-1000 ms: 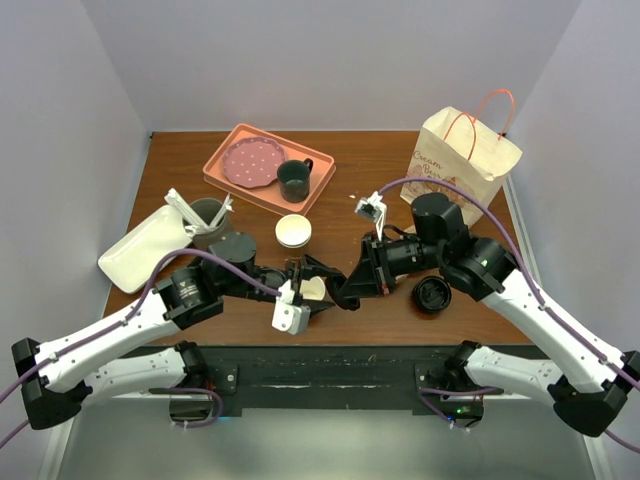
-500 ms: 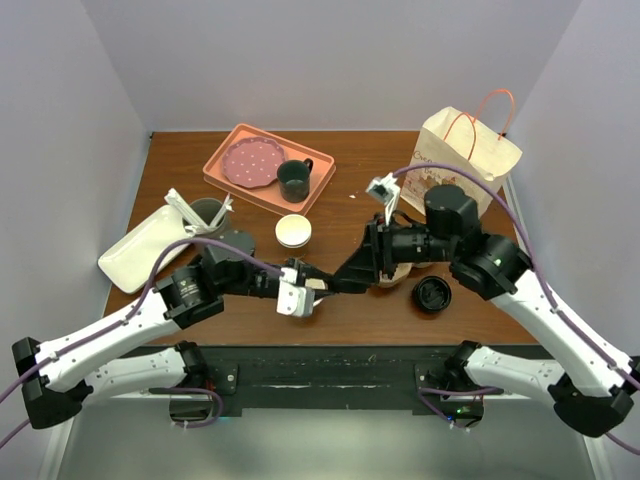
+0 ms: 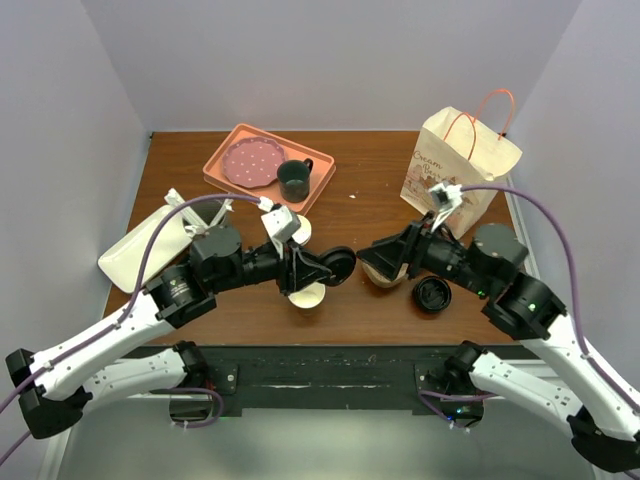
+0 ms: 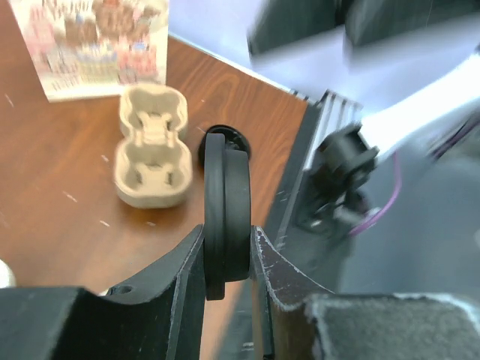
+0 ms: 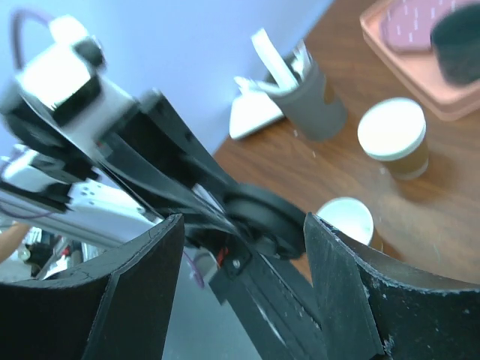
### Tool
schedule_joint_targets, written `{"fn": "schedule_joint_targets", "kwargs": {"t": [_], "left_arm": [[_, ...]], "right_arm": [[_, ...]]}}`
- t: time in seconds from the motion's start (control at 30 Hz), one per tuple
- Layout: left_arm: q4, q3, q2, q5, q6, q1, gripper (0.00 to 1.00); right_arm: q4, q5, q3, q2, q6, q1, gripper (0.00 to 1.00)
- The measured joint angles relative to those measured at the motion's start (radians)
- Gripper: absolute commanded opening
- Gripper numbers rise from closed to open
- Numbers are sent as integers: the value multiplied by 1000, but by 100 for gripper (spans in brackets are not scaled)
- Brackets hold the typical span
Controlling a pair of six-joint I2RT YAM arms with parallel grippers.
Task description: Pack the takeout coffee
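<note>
My left gripper (image 4: 227, 251) is shut on a round black lid (image 4: 225, 195), held on edge between both fingers. From above, this gripper (image 3: 322, 268) and the lid (image 3: 340, 265) hang just above an open-topped tan paper cup (image 3: 305, 296), the takeout coffee's cup, which stands on the table without a lid. My right gripper (image 3: 368, 262) faces the lid from the right with its jaws open and a small gap to the lid. In the right wrist view the gripper (image 5: 244, 277) frames the lid (image 5: 262, 221) with nothing between its fingers.
A pulp cup carrier (image 3: 388, 276) lies under the right gripper. A loose black lid (image 3: 433, 295) lies beside it. A paper bag (image 3: 460, 160) stands back right. A pink tray (image 3: 225, 182) holds a plate and a green mug (image 3: 293, 180). A white-lidded cup (image 5: 394, 135), grey utensil cup (image 5: 307, 105) and white dish (image 3: 140, 250) are on the left.
The left gripper closed on the black lid and turned with it. The right gripper opened, let go of the lid and drew back to the right.
</note>
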Motion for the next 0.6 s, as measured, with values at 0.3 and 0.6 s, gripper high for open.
{"fn": "schedule_joint_targets", "kwargs": {"t": [0.3,0.6], "left_arm": [[34,0,29,42,-455,132,17],[135,-26,4,95,-605,145,16]], "right_arm": [[22,-6,-124,19,35,0,68],[92,-30,-129,32,60,0,63]]}}
